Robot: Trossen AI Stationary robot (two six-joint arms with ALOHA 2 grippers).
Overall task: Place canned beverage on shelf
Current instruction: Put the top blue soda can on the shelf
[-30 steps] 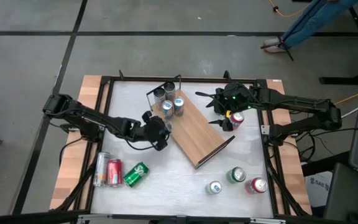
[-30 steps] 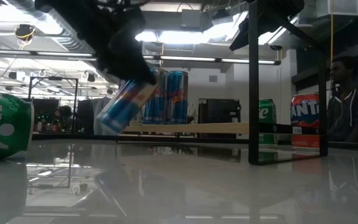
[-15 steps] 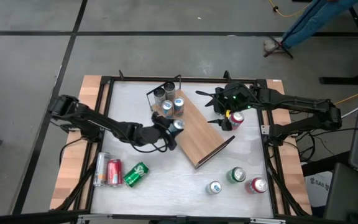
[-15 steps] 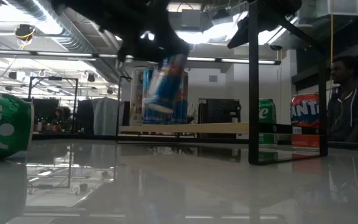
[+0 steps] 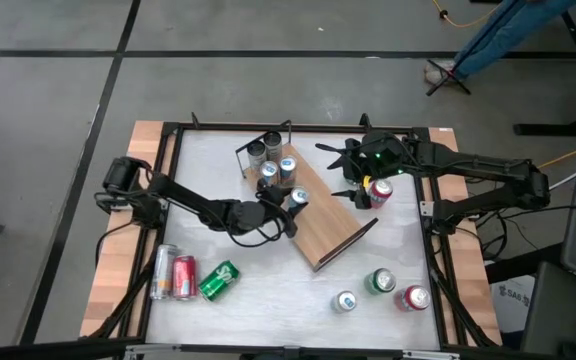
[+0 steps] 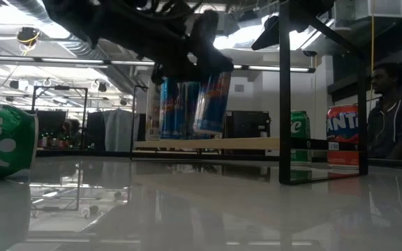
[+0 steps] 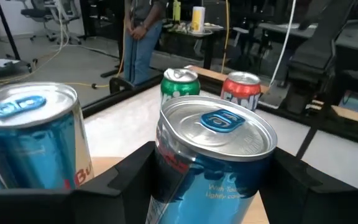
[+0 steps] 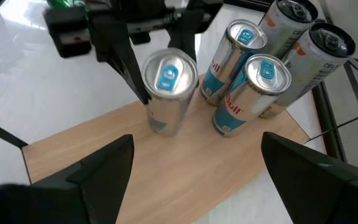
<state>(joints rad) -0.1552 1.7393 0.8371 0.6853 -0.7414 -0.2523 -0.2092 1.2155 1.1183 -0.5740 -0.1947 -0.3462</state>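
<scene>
I am mid-placement: my left gripper (image 5: 286, 207) clamps a blue energy-drink can (image 5: 299, 197) above the shelf (image 5: 318, 215), beside four cans (image 5: 272, 160) already standing there. Next I must level it, lower, then let go. The low view shows it tilted and off the board; my right gripper (image 5: 356, 190) waits open nearby.

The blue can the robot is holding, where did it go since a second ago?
The left gripper carried the blue can from beside the shelf over its board, next to the cans standing there, and tipped it upright. It still grips it. The right gripper and all other cans stayed put.
</scene>
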